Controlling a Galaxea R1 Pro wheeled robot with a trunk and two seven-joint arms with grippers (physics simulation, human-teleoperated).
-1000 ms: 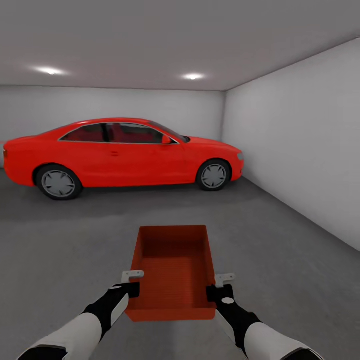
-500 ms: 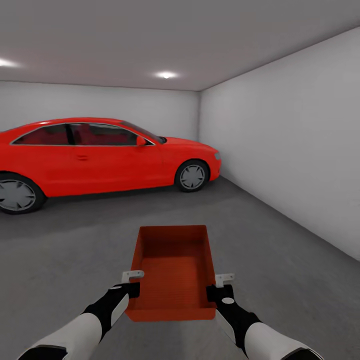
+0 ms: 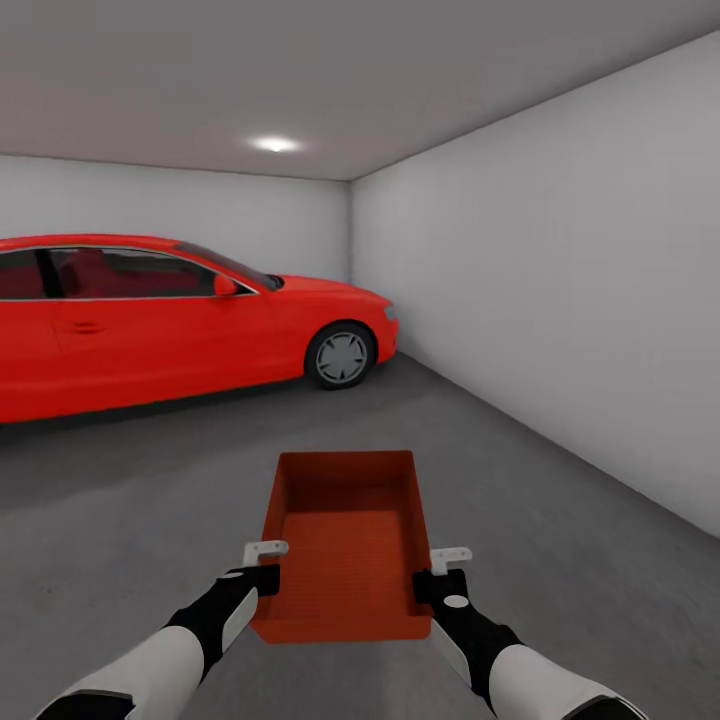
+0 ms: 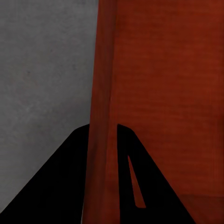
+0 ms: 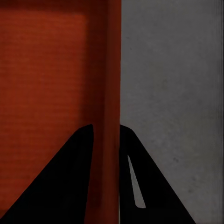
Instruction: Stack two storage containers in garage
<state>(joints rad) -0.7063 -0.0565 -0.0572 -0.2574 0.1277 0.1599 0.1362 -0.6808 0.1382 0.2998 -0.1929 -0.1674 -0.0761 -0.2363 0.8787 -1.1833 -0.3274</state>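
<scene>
Red car (image 3: 150, 320) cut off, rear.

Storage container (image 3: 345, 545) matt, ribbed inside; floor (image 3: 560, 520) rough mottled concrete; car (image 3: 150, 320) glossy.

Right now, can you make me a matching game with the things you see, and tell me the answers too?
Things:
1. bin
2. car
3. ceiling light
4. floor

States:
A. grey and bare
B. glowing overhead
C. parked by the far wall
D. held by both grippers

Pairs: 1-D, 2-C, 3-B, 4-A

The left gripper and the right gripper each clamp a side wall of the bin.
</scene>
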